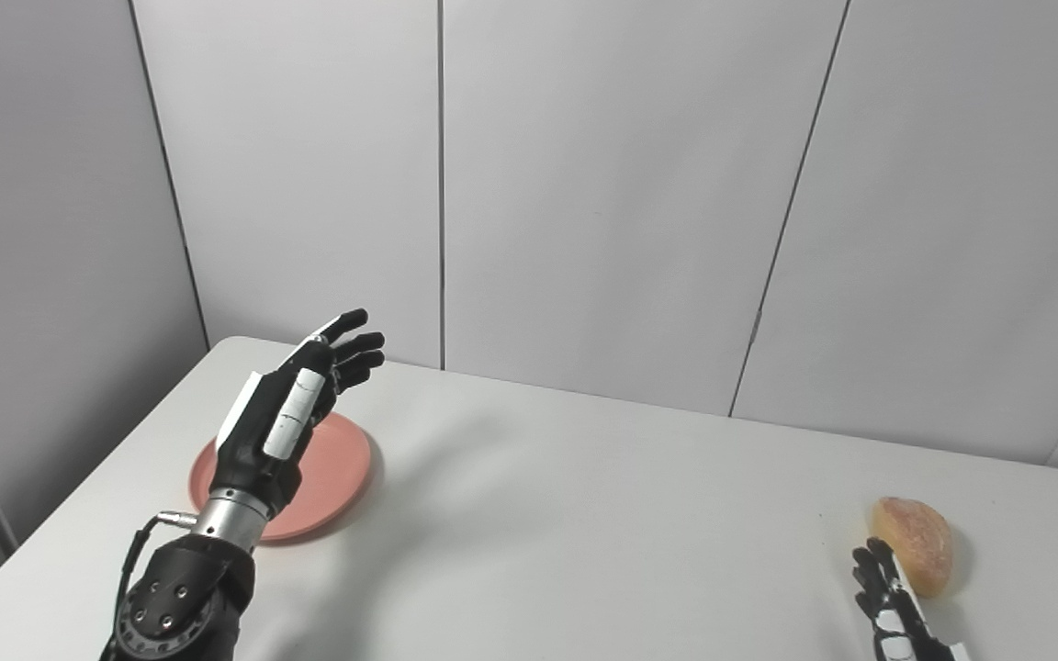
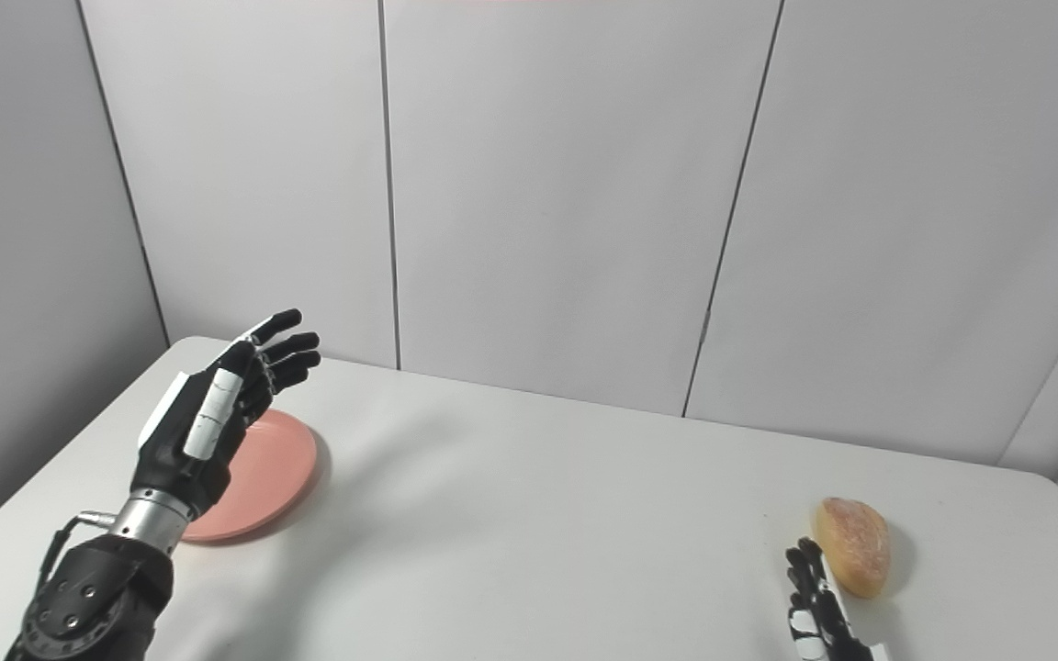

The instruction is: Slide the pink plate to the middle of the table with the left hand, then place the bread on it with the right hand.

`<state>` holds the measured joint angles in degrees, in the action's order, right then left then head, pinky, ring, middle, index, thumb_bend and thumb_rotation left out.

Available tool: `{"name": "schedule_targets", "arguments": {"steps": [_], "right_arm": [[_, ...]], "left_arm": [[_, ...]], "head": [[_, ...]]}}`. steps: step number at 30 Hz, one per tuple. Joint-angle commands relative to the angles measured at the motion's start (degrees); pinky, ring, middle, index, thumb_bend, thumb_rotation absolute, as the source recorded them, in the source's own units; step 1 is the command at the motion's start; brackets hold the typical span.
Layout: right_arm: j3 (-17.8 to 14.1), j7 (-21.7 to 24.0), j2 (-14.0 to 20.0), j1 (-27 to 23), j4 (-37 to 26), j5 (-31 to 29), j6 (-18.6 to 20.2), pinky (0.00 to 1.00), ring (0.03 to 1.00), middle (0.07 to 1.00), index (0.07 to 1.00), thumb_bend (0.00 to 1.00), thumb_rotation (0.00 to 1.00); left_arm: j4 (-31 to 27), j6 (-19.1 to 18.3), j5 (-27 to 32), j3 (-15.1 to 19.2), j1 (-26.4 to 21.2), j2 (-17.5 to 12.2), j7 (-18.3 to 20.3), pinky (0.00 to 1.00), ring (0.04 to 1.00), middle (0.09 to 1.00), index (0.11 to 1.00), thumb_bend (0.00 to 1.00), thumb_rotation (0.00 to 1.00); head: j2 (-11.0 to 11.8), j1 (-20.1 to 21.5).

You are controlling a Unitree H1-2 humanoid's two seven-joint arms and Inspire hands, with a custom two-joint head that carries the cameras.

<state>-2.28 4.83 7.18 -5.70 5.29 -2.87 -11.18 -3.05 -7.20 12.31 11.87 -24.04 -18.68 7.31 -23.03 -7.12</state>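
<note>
A pink plate (image 1: 336,464) lies on the left part of the white table (image 1: 584,514). My left hand (image 1: 295,404) is raised above the plate, open, fingers stretched toward the back right, holding nothing. It covers the plate's left half. A bread roll (image 1: 913,543) lies near the table's right back. My right hand (image 1: 892,606) sits low at the picture's bottom edge just left of the bread, fingers apart and pointing up, holding nothing. The same scene shows in the right eye view: plate (image 2: 276,468), bread (image 2: 853,545).
Grey wall panels (image 1: 584,184) stand close behind the table's far edge. The table's left edge runs down past the plate, and its right corner lies just beyond the bread.
</note>
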Motion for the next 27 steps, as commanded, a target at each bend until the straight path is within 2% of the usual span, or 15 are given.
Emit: {"name": "schedule_targets", "arguments": {"steps": [1,6,11,14,21,27], "right_arm": [[0.1,0.0,-0.3,3.2,2.1,-0.2,0.7,1.00,0.987,0.965,0.984,0.79,0.98],[0.0,0.0,-0.1,3.0,2.5,-0.2,0.6,1.00,0.985,0.965,0.983,0.80,0.98],[-0.1,0.0,-0.1,2.9,2.7,-0.2,0.8,1.00,0.988,0.964,0.984,0.79,0.99],[-0.2,-0.1,-0.3,2.8,2.7,-0.2,1.0,1.00,0.985,0.961,0.978,0.80,0.98],[0.0,0.0,-0.3,3.0,2.3,0.0,1.3,1.00,0.988,0.963,0.978,0.81,0.98],[-0.2,-0.2,-0.5,3.0,2.3,-0.2,1.4,1.00,0.982,0.958,0.972,0.81,0.98]], "left_arm": [[1.0,3.8,-0.2,1.2,-3.7,-2.7,0.4,0.85,0.808,0.807,0.811,1.00,0.87],[8.6,8.2,0.6,2.7,-6.1,-7.1,2.9,0.85,0.815,0.828,0.828,0.99,0.89],[20.2,13.7,2.6,4.3,-9.6,-10.1,6.1,0.90,0.857,0.868,0.858,0.99,0.89],[27.4,17.0,2.4,4.3,-11.7,-11.9,7.5,0.89,0.869,0.878,0.886,1.00,0.89],[40.7,22.9,3.4,4.3,-15.8,-14.8,11.9,0.87,0.864,0.883,0.913,1.00,0.87],[50.3,27.6,4.5,5.3,-18.3,-16.2,14.6,0.92,0.901,0.920,0.949,1.00,0.87]], "head": [[0.0,-0.1],[-0.1,-0.4],[0.1,-0.5],[0.1,-0.4],[-0.1,-0.3],[0.0,-0.3]]}}
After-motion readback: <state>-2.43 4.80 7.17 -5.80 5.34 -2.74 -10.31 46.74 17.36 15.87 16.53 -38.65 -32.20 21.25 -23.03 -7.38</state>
